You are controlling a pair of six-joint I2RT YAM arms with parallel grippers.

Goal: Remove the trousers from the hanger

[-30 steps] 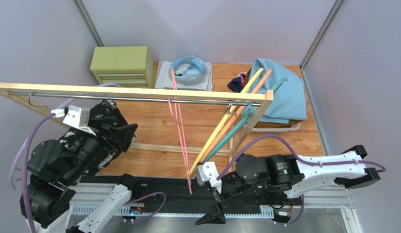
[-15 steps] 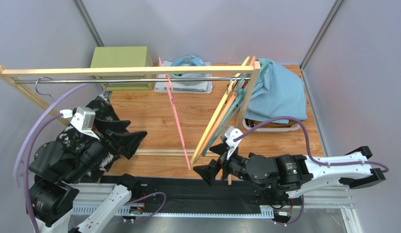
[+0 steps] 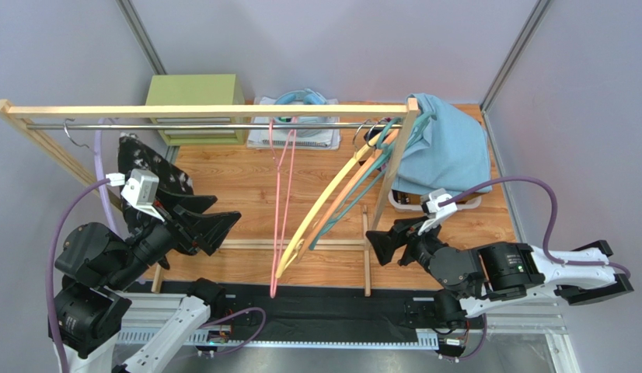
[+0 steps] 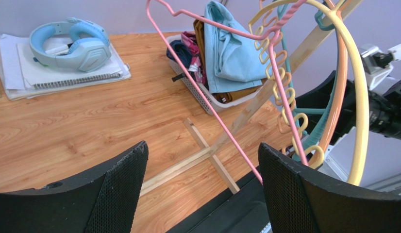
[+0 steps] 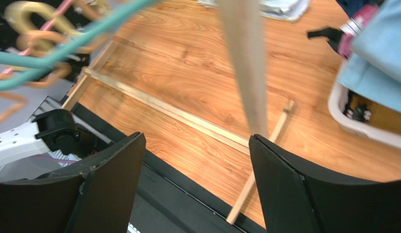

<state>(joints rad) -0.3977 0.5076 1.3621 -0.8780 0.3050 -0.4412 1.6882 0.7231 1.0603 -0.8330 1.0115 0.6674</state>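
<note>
Showing a late stage of the task. Nearest the arm bases: left hand (image 4: 202, 148) spread wide, grasping nothing; right hand (image 5: 196, 138) likewise parted and empty, facing the right post of the wooden rack (image 3: 207, 110).

Between the two hands: pink hanger (image 3: 279, 194), yellow hanger (image 3: 320, 210), orange hanger (image 4: 339, 82) and teal hanger (image 5: 37, 57), all hooked on the rack, all bare, slanting toward the near edge.

Beyond the left arm, at the rack's left end: black speckled trousers (image 3: 149, 167), bunched below a metal hook (image 3: 68, 128) on the rack. Cannot tell whether draped from that hook or lying loose on the counter (image 3: 246, 179).

Farther right, past the right post: white basket (image 4: 197, 94) holding light blue trousers (image 3: 448, 148) on top, with navy trousers (image 4: 180, 48), pink floral trousers (image 4: 193, 41) and mustard-brown trousers (image 4: 201, 29) tucked beside them.

At the far wall: green drawer box (image 3: 196, 101) and blue headphones (image 4: 66, 39) on notebooks (image 4: 66, 73).

Judged as four of five garments off their hangers and stowed. Leaves only the speckled pair in doubt, to be freed if found hanging.
</note>
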